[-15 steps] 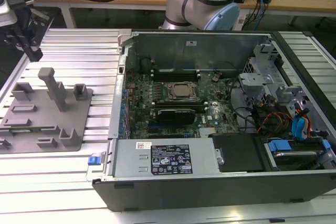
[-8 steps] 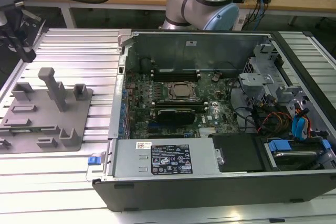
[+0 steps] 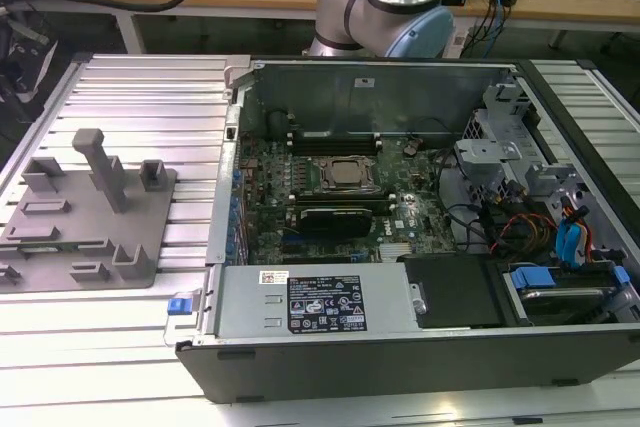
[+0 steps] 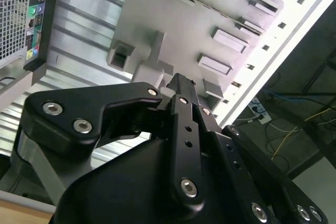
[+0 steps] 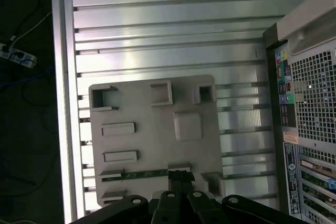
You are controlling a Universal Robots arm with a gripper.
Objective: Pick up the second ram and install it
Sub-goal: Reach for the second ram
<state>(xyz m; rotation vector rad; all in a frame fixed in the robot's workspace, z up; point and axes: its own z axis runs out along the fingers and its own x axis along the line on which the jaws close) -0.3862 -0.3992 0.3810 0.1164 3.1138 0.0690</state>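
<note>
Closest to us, the gripper [image 5: 181, 177] has its black fingers drawn together on nothing, hanging over the grey holder tray [image 5: 157, 140]. Below its tips we see the second ram [image 5: 137, 174] sitting in a long slot near the tray's edge. Farther off, the computer case [image 5: 307, 103] stands beside the tray.

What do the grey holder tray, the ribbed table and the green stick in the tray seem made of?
Holder tray: probably matte grey plastic; dull, even colour. Table: bare metal, likely aluminium; silvery ribs with bright glare. Green stick: apparently circuit board; thin green strip with small marks.
</note>
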